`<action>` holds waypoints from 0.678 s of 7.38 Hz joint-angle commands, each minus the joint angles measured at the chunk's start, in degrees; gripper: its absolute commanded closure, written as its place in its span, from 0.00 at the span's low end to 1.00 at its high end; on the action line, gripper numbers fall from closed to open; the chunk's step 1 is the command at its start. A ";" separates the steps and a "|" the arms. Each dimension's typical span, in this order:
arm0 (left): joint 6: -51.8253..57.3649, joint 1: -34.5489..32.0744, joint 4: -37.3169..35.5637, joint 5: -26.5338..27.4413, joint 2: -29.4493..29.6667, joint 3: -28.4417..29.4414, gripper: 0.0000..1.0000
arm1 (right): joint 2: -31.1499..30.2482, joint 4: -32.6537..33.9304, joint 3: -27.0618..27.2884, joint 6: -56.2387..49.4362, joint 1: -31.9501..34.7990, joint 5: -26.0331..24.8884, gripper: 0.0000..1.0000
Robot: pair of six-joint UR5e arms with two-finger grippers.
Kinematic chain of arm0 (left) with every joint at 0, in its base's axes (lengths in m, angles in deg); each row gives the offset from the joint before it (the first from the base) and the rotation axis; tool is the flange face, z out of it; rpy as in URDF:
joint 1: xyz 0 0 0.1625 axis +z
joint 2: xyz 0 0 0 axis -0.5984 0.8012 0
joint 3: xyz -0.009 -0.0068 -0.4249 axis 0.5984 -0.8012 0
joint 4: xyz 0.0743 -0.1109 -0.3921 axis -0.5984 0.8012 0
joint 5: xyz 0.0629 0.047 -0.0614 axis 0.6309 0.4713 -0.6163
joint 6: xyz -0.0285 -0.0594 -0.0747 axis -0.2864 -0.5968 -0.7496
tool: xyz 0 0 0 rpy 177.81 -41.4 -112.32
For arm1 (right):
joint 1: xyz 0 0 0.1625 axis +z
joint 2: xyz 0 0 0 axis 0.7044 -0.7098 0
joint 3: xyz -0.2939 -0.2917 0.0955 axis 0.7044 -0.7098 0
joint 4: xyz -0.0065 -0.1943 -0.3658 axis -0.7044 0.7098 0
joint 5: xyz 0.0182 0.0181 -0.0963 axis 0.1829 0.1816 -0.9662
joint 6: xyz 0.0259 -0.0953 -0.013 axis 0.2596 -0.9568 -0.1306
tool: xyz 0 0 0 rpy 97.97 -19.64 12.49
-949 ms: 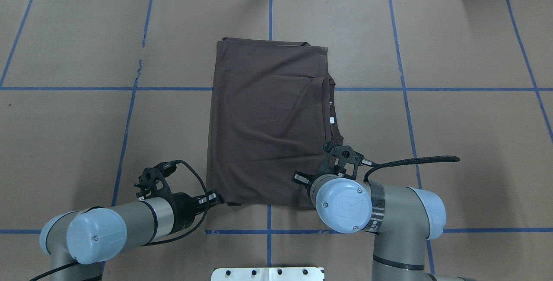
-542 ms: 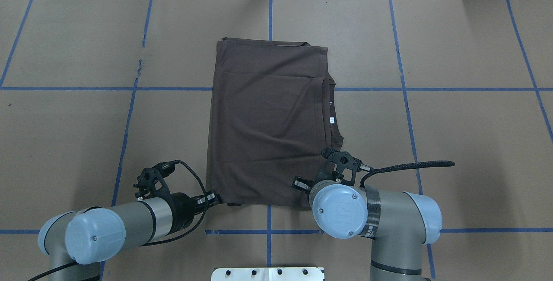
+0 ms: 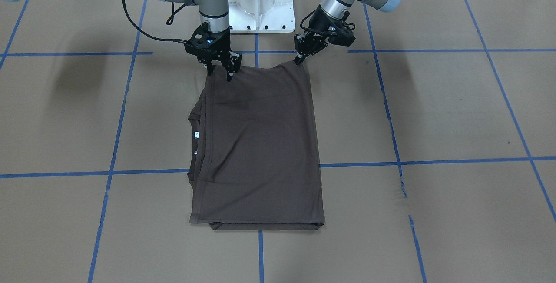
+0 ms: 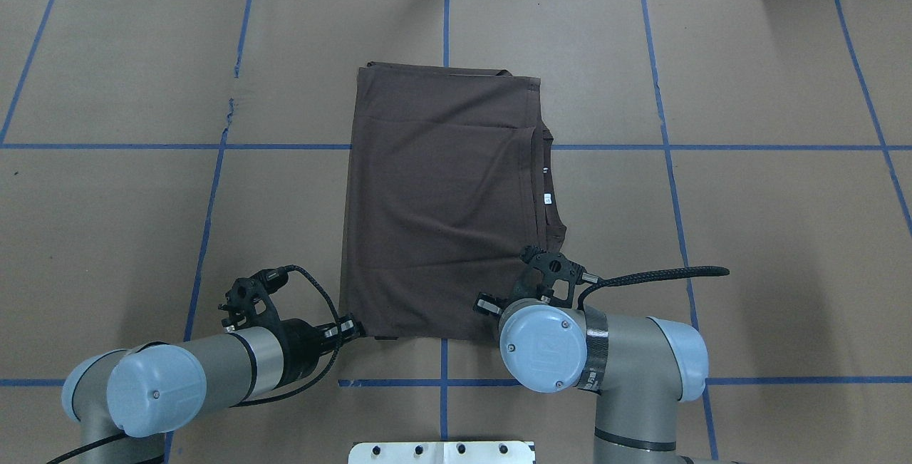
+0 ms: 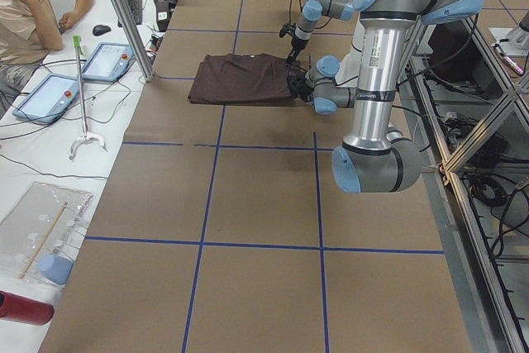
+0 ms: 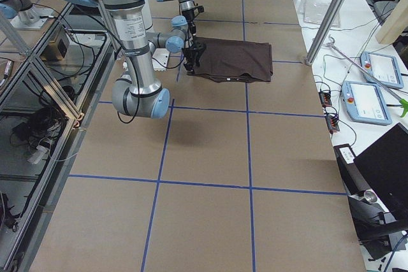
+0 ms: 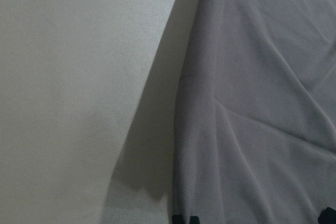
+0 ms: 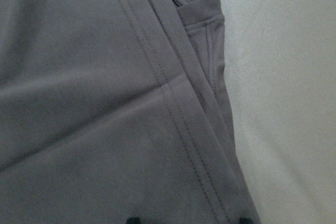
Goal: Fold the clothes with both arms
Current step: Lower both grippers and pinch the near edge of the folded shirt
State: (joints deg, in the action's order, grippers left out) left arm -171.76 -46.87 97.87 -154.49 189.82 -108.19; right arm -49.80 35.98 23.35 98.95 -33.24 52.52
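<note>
A dark grey-brown short-sleeved T-shirt (image 4: 438,207) lies flat, folded into a tall rectangle, in the middle of the overhead frame on the brown paper-covered table crossed by blue tape lines (image 4: 712,200). Its ribbed neckline peeks out along the right edge of the fold in that view, with a small white neck tag (image 4: 547,198) showing there. The left arm's black two-finger gripper (image 4: 350,326) comes in from the lower left of the overhead frame and sits at the shirt's lower left corner. In the left wrist view its dark fingertips (image 7: 185,219) show at the bottom edge of the frame, close together at the cloth's side edge, so the fingers are shut. The right arm's black two-finger gripper (image 3: 220,73) appears in the upper left of the front-facing frame, pointing down at the shirt's upper left corner there. Its two fingers stand clearly parted, and the right wrist view shows the fingertips (image 8: 134,220) apart over the stitched hem, with no fabric pinched. The white metal pedestal base (image 3: 260,9) sits at the top centre of the front-facing frame, between the two arms. In the exterior left view, a seated person (image 5: 33,6) is in the upper left corner, beside the table.
</note>
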 commanded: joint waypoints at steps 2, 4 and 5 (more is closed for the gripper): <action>0.00 0.01 0.00 0.09 -0.01 0.00 1.00 | 0.21 0.01 -0.16 0.09 -0.56 -0.09 0.35; 0.00 0.01 0.00 0.00 -0.01 -0.09 1.00 | 0.38 0.01 -0.16 0.35 -0.56 -0.09 0.70; 0.00 0.01 0.00 0.00 -0.01 -0.09 1.00 | 0.30 0.01 -0.16 0.70 -0.56 -0.18 0.80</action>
State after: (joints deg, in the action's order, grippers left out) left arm -171.76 -46.87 97.87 -154.46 189.82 -108.25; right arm -49.48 36.00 23.16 99.32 -33.78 52.41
